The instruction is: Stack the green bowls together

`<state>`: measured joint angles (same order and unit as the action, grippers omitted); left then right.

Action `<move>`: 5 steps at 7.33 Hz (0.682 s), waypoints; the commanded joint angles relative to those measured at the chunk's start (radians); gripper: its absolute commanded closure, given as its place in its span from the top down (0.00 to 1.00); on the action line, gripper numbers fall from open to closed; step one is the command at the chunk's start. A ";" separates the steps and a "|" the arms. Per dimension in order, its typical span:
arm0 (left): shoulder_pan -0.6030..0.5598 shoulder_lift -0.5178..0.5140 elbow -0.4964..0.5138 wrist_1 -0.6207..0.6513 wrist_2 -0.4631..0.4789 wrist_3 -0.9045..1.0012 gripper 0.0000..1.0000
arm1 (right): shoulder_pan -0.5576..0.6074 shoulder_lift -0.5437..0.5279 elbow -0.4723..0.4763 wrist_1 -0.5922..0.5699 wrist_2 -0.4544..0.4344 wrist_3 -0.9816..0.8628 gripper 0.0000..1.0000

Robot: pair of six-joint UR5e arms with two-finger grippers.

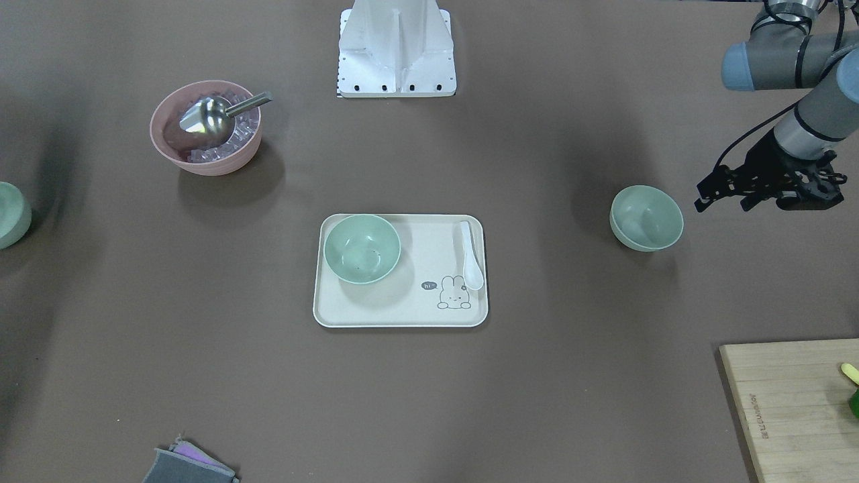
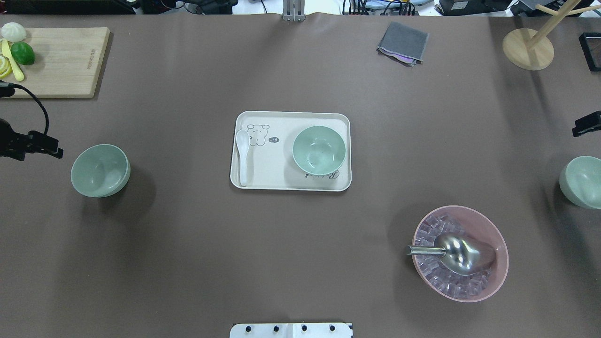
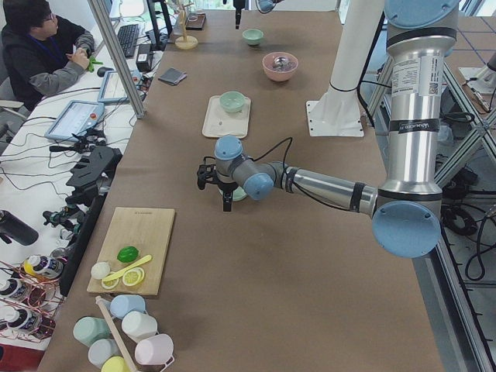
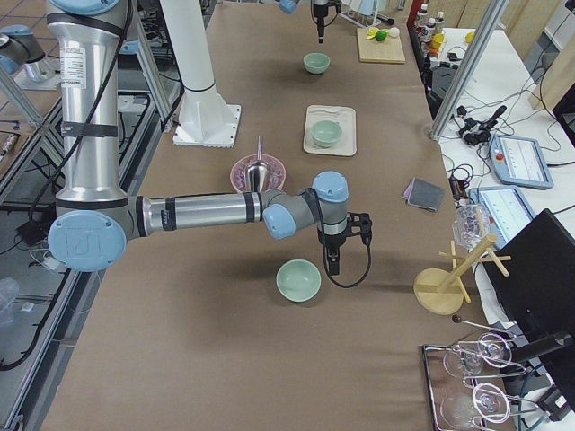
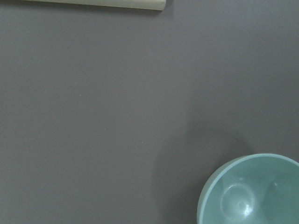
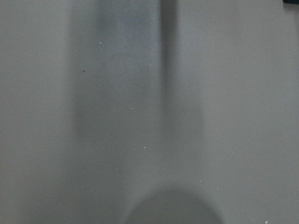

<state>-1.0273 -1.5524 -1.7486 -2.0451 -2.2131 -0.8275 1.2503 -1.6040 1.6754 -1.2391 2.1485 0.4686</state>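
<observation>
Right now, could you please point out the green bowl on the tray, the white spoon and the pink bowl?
green bowl on the tray (image 2: 319, 151), overhead view, inner bottom.
white spoon (image 2: 242, 159), overhead view, handle.
pink bowl (image 2: 492, 231), overhead view, bare inner wall.

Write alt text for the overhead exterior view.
Three green bowls sit apart on a brown table: one on a central tray with a white spoon, one at left, one cut off at the right edge. A pink bowl holding a metal scoop stands lower right.
</observation>
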 commanded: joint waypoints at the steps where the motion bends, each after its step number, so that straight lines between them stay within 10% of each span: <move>1: 0.051 -0.018 0.008 -0.003 0.015 -0.004 0.98 | 0.000 -0.001 0.001 0.001 0.001 0.001 1.00; 5: 0.085 -0.021 0.041 -0.007 0.015 0.008 0.98 | 0.000 0.001 0.000 0.003 0.001 0.004 1.00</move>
<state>-0.9475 -1.5721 -1.7194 -2.0513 -2.1983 -0.8232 1.2502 -1.6031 1.6752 -1.2375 2.1491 0.4707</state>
